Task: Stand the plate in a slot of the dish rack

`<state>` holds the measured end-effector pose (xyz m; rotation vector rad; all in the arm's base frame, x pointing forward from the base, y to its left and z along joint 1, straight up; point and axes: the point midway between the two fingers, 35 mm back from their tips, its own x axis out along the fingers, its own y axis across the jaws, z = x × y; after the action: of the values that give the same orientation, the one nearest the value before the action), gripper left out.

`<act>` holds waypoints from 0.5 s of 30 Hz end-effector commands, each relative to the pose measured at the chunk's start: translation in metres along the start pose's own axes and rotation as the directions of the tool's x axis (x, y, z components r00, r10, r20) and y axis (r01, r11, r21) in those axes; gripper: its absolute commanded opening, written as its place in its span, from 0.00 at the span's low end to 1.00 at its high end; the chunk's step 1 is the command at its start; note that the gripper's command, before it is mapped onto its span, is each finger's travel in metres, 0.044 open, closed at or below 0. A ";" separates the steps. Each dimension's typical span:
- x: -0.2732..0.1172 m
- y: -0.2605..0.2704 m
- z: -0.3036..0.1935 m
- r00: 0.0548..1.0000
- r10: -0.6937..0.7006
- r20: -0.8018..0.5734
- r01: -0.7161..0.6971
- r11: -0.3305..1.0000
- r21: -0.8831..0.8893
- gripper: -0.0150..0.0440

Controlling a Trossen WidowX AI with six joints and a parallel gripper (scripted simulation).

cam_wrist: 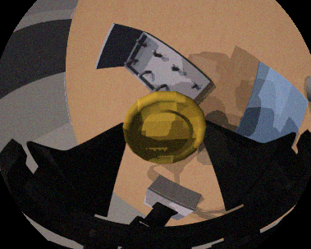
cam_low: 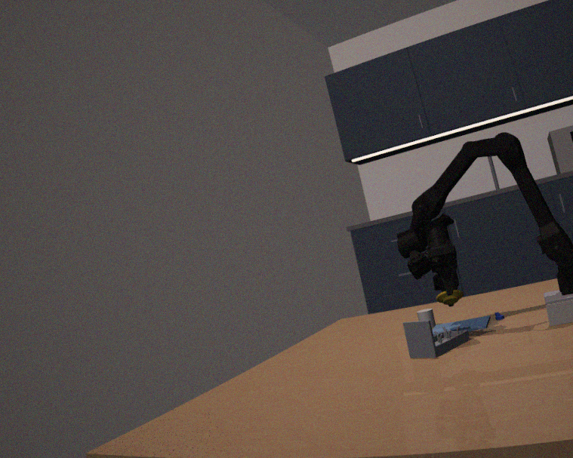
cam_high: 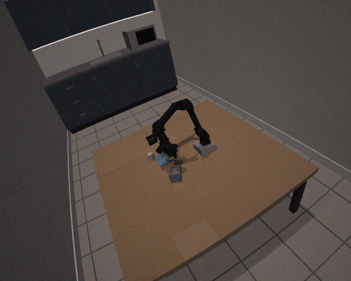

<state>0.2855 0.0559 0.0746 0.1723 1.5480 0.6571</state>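
Holding the yellow plate [cam_high: 172, 158] [cam_low: 449, 296] [cam_wrist: 165, 127] across its rim, our hand [cam_high: 173, 156] [cam_low: 450, 300] [cam_wrist: 164, 126] is above the table [cam_high: 225, 181] [cam_low: 306, 387] [cam_wrist: 186, 16], near the dish rack [cam_high: 175, 177] [cam_low: 420, 341] [cam_wrist: 166, 62]. We should turn the plate on edge, align it between the rails, then lower it slowly.

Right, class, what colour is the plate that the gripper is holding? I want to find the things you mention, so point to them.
The plate [cam_high: 172, 158] [cam_low: 448, 297] [cam_wrist: 165, 127] is yellow, a dark golden shade; the wrist view shows it best.

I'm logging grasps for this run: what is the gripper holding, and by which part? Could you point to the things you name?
The yellow plate [cam_low: 448, 296] [cam_wrist: 164, 127], pinched by opposite sides of its rim.
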 end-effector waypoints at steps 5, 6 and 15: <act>0.015 -0.006 -0.001 0.990 0.132 0.053 -0.122 0.978 -0.172 0.25; 0.016 -0.007 -0.002 0.987 0.148 0.061 -0.134 0.972 -0.193 0.25; 0.028 -0.014 -0.004 0.949 0.281 0.142 -0.209 0.900 -0.383 0.25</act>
<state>0.2832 0.0569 0.0469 0.1523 1.2763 1.0249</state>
